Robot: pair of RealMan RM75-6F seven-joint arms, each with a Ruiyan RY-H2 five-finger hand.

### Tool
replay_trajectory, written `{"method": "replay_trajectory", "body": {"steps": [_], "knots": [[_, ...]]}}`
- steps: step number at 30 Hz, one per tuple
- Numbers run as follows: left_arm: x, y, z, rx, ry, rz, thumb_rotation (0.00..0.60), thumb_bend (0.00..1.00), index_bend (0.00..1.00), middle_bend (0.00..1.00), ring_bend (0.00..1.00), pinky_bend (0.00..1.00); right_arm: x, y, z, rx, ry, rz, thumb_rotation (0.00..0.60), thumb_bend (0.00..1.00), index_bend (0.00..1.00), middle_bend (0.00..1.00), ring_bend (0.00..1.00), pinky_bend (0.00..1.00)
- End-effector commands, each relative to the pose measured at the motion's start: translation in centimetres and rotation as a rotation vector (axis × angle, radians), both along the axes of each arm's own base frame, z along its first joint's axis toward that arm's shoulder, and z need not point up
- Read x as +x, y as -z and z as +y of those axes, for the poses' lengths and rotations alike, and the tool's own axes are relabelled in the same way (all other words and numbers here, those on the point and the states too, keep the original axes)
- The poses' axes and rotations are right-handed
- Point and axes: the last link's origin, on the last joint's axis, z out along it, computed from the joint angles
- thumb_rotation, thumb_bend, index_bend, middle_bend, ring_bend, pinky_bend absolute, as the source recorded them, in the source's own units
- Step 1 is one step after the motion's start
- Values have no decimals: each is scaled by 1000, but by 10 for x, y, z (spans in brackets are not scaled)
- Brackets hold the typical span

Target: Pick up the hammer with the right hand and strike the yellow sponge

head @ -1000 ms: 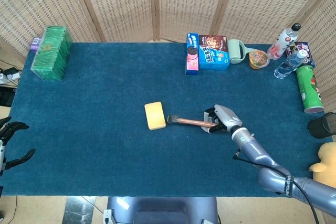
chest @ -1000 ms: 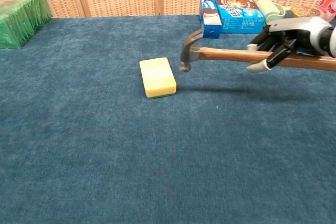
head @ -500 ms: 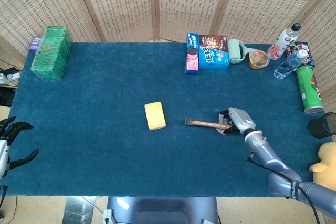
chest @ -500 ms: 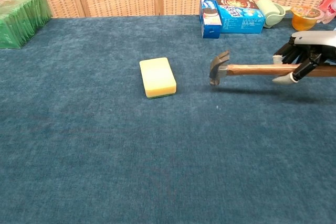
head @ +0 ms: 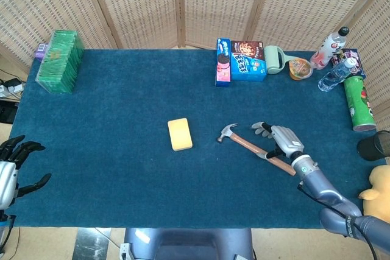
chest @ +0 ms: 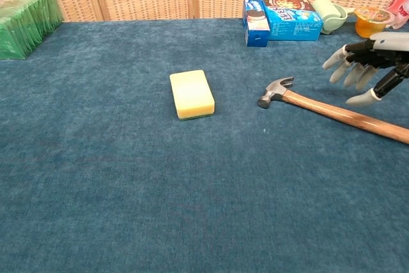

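The yellow sponge (head: 180,134) (chest: 192,94) lies flat near the middle of the blue table. To its right the hammer (head: 255,148) (chest: 332,110) lies on the cloth, its steel head (chest: 273,91) toward the sponge and its wooden handle running away to the right. My right hand (head: 281,141) (chest: 367,68) hovers just above the handle with fingers spread, holding nothing. My left hand (head: 13,165) hangs off the table's left edge, fingers apart and empty.
Along the back edge stand cookie boxes (head: 239,61) (chest: 281,20), a green cup (head: 273,59), a jelly cup (head: 300,68) and bottles (head: 332,59). A green can (head: 358,104) lies at the right. A green package stack (head: 60,60) sits at the back left.
My right hand drew back to the right from the sponge with the hammer, then let go of it. The hammer now lies on the cloth, and the hand's fingers have spread.
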Motion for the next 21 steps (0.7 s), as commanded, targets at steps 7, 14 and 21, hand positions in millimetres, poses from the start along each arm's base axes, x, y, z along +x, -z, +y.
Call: {"method": "replay_trajectory", "body": {"steps": [7, 14, 21], "knots": [[-1, 5, 0, -8, -11, -1, 600, 218, 317, 295, 125, 102, -10, -26, 20, -158, -18, -63, 600, 246, 338, 399, 406, 361], [-7, 10, -1, -2, -23, -13, 600, 218, 317, 295, 126, 102, -27, -46, 52, -320, -30, 40, 600, 326, 411, 432, 433, 379], [-17, 15, -5, -7, -47, -26, 600, 218, 316, 295, 126, 102, -46, -61, 84, -432, -14, 126, 600, 360, 498, 484, 468, 380]]}}
